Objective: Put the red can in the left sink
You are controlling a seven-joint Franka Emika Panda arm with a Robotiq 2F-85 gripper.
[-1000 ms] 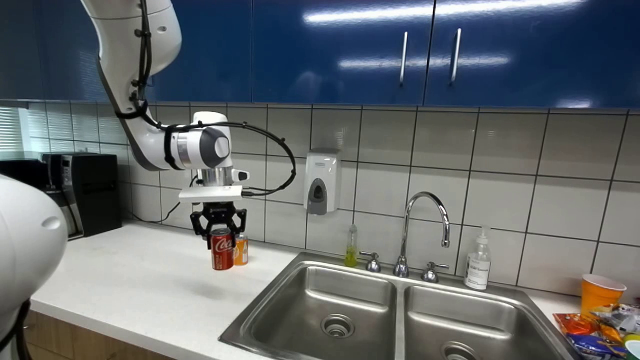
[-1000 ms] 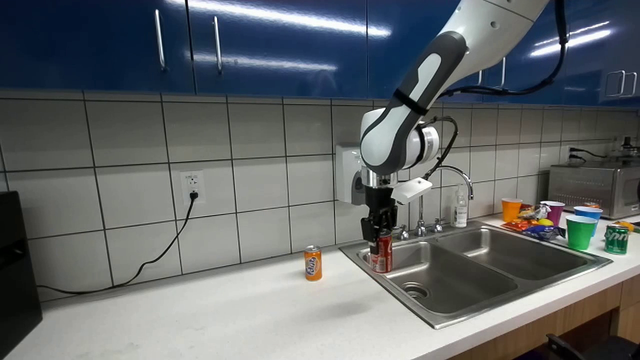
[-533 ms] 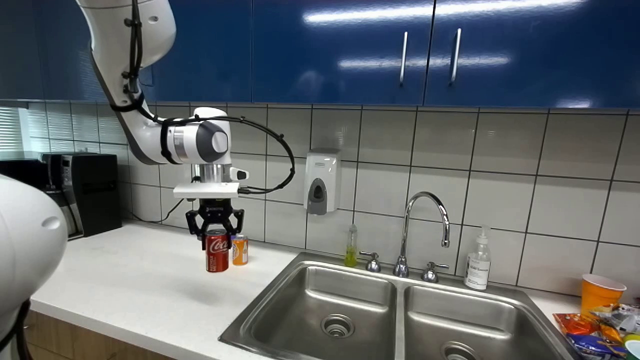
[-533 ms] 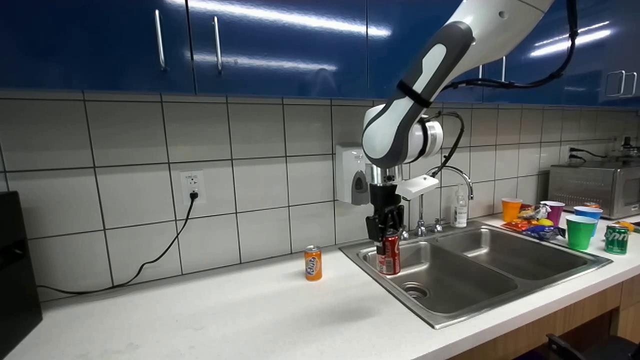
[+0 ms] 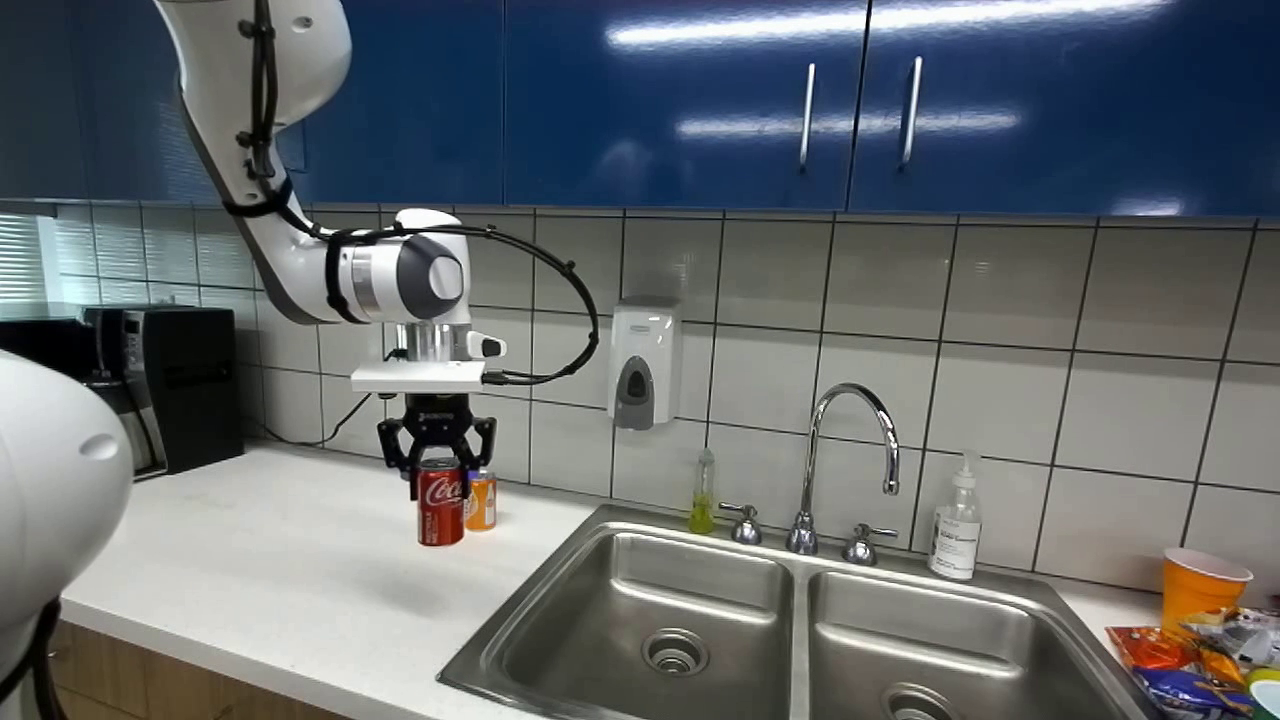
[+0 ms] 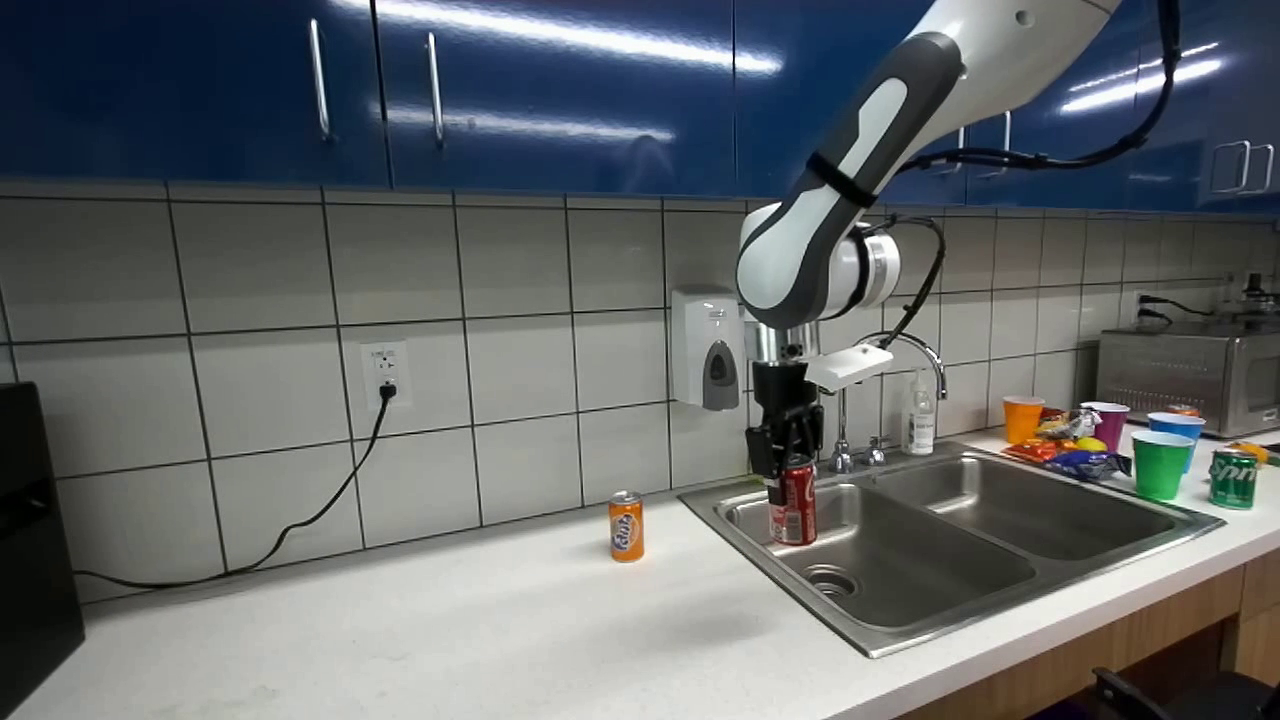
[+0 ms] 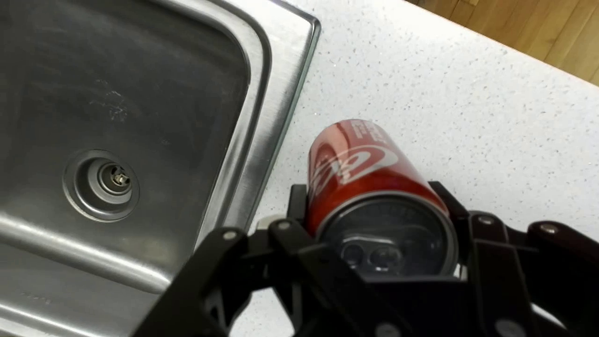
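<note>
The red can (image 5: 441, 518) is upright between the fingers of my gripper (image 5: 440, 488), which is shut on it near its top. The can also shows in an exterior view (image 6: 797, 512) and in the wrist view (image 7: 365, 154), where its silver top faces the camera. It hangs above the white counter, just beside the sink's outer edge. The left sink (image 5: 590, 640) is the near basin with a round drain; it shows in the wrist view (image 7: 164, 112) at the left. No objects show inside it. The gripper (image 6: 785, 485) covers part of the can's upper side.
A small orange can (image 6: 627, 527) stands on the counter (image 6: 450, 640) near the wall. The faucet (image 5: 850, 400) and a yellow-green bottle (image 5: 702, 495) stand behind the basins. The right basin (image 5: 930, 630) adjoins. Cups and snack bags (image 6: 1085, 463) lie beyond the sink.
The red can has moved together with my gripper. In an exterior view both shift steadily rightward; in an exterior view they go slightly left, then slightly back right. The orange can has not moved.
</note>
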